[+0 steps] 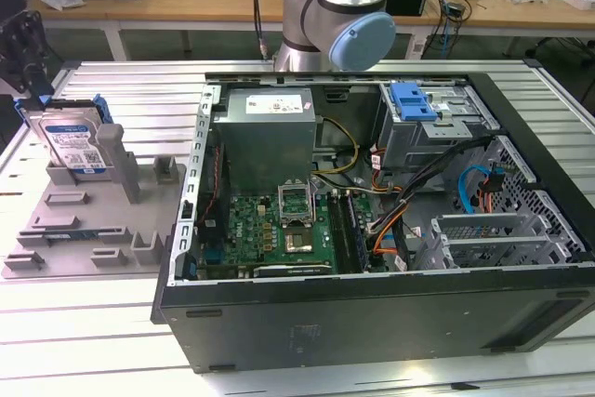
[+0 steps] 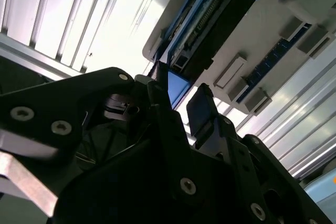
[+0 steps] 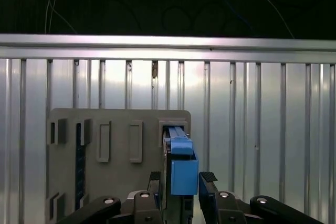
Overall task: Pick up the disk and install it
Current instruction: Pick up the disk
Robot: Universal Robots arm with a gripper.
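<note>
On the fixture plate [image 1: 56, 234], upright disk [image 1: 72, 141]; tool [image 3: 181, 181] astride; post [image 1: 112, 151] alongside

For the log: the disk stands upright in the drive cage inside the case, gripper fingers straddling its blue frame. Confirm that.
Wrong place. The disk stands upright on the grey fixture plate, outside the case, as the exterior view shows. The gripper does straddle its blue frame.

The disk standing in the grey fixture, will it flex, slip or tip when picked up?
Probably stiff and heavy for its size: the disk is a flat metal-cased slab. Its blue carrier frame looks like smooth plastic, so the gripper might slip. Standing on edge in the fixture plate, it could tip if nudged.
</note>
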